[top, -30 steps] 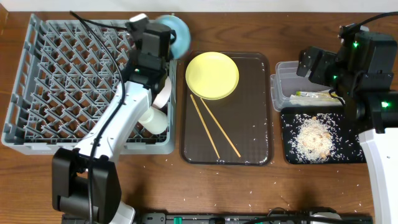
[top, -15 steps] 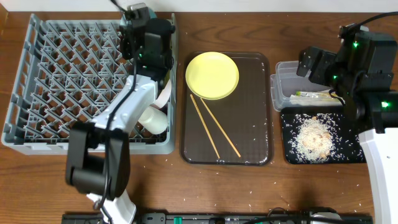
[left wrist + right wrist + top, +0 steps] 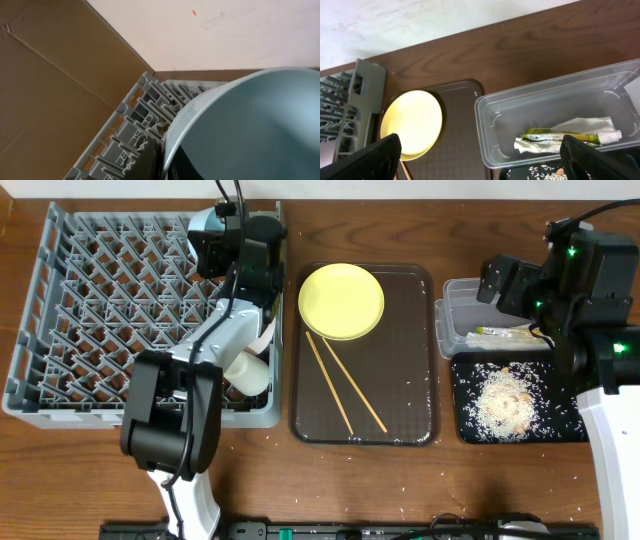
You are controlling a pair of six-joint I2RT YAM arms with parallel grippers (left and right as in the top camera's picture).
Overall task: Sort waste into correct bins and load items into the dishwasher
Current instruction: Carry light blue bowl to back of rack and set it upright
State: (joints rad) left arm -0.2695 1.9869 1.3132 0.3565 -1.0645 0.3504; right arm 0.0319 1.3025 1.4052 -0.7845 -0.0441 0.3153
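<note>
A grey rack (image 3: 90, 310) fills the table's left side. Beside it lies a brown tray (image 3: 400, 380), and at the far right a black tray (image 3: 458, 420) sits touching a clear tub (image 3: 455, 305) behind it. The left arm reaches across the rack's right side and covers much of that edge. Its gripper (image 3: 228, 238) is over the rack's far right corner, clenched on a blue bowl (image 3: 250, 125). The bowl fills the wrist view, with rack pegs just beyond its rim (the fingertips show at the bottom edge there). A yellow plate (image 3: 341, 300) rests at the far end of the brown tray. A white bowl (image 3: 263, 330) and a white cup (image 3: 246, 372) stand in the rack's right edge, partly hidden by the arm. Two chopsticks (image 3: 354, 383) lie slanted on the brown tray, nearer than the plate. The right gripper (image 3: 497, 280) hangs above the tub, spread wide and empty. In the tub lie a white wrapper (image 3: 590, 125) and a green-and-yellow packet (image 3: 555, 135), touching. Rice (image 3: 505, 402) is heaped in the black tray, with grains scattered over the tray.
</note>
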